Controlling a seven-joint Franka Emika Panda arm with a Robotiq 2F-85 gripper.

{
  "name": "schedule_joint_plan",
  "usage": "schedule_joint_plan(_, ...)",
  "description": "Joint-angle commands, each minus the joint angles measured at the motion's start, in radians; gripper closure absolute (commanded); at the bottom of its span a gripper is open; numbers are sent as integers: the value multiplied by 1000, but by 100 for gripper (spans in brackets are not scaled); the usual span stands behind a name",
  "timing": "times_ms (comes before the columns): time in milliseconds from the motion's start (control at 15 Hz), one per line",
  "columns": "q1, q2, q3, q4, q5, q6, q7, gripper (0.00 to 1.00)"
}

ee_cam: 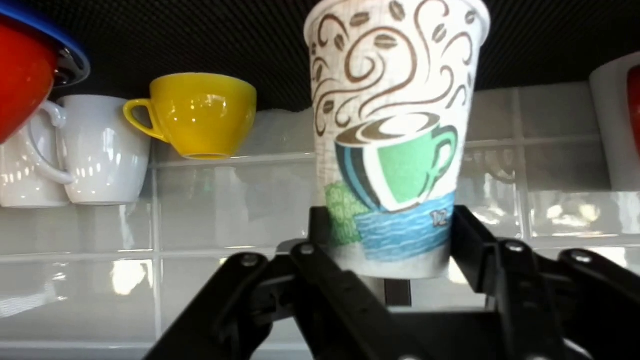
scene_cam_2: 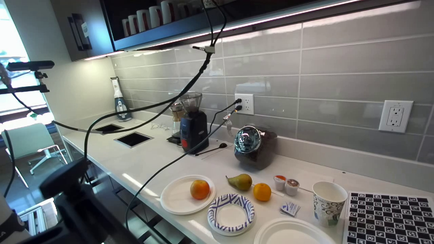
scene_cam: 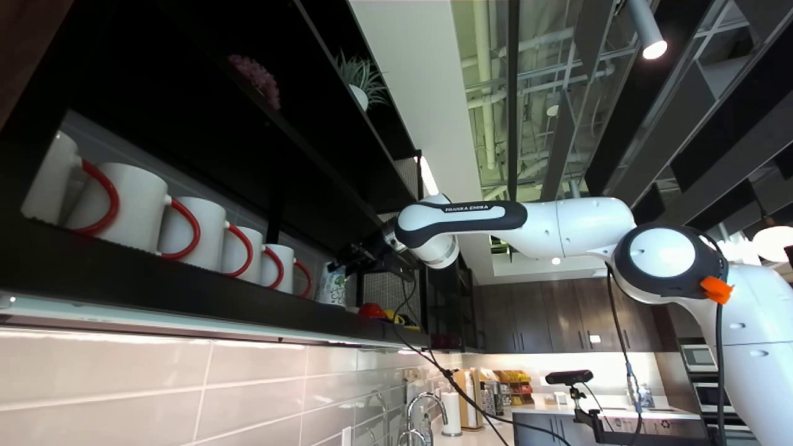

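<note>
Claw (ee_cam: 390, 226) grips inverted paper cup (ee_cam: 395, 140).

Paper cup (ee_cam: 392, 125) in the end effector (ee_cam: 391, 232), between mugs (scene_cam: 204, 226) and a teacup (ee_cam: 202, 117) on the shelf (scene_cam: 217, 294).

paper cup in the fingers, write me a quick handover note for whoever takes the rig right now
Fingers: they look shut on the narrow end of the paper cup.
Things: the cup is at the shelf, near the white mugs and a yellow cup. A second paper cup stands upright on the counter.
Done: the cup is gripped at shelf level.
Left: it is not released; whether its wide end touches the shelf can't be told, so check before opening.
</note>
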State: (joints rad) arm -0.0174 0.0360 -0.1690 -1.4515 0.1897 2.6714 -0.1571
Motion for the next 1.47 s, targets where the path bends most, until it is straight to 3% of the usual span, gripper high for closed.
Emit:
schedule_joint_plan(0,4,-86,-12,-71,-133,-18,223,63)
schedule_joint_plan(333,-14,-244,26,-206,-340,-69,526,63)
schedule_joint_plan(733,-56,-456,39,-412,-395,-54,648,63)
schedule_joint_plan(800,-114,-477,72,-431,-345,-61,611,63)
schedule_joint_plan(933,-154,-515,57,-475,-312,-60,606,63)
schedule_joint_plan(1200,-298,-539,44,-551,-332,-43,634,63)
schedule_joint_plan(1400,-353,-534,37,-602,-313,-30,651,63)
